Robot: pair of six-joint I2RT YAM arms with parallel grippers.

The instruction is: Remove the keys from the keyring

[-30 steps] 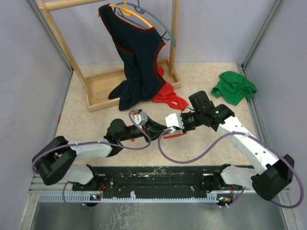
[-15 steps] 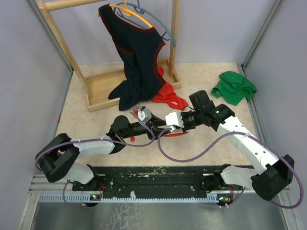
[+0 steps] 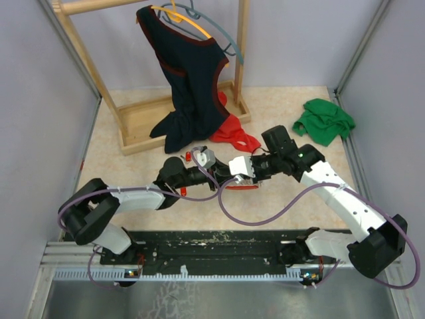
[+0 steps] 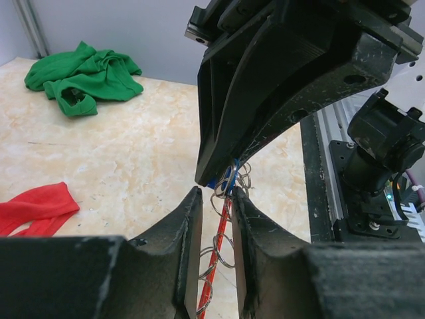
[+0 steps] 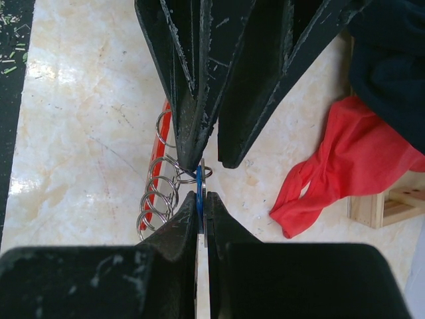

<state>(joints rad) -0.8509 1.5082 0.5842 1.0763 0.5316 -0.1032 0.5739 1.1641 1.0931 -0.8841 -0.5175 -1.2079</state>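
My right gripper [image 5: 200, 198] is shut on the blue key [image 5: 198, 183] and holds it edge-on above the table; it also shows in the top view [image 3: 231, 178]. The keyring [image 5: 159, 193], a red strip with a row of silvery rings, hangs from that key. My left gripper [image 4: 216, 193] meets the right gripper [image 4: 222, 174] tip to tip. Its jaws stand a narrow gap apart with the keyring [image 4: 216, 266] between them. Two small red bits [image 3: 188, 157] [image 3: 182, 191] lie beside the left arm, too small to identify. No green key shows.
A red cloth [image 3: 234, 136] lies just behind the grippers and also shows in the right wrist view [image 5: 332, 166]. A wooden rack [image 3: 139, 123] with a dark garment [image 3: 189, 80] stands at the back left. A green cloth [image 3: 324, 121] lies at the back right.
My left arm has reached right and forward until its fingers stand around the hanging keyring. The right arm and the blue key have stayed put.
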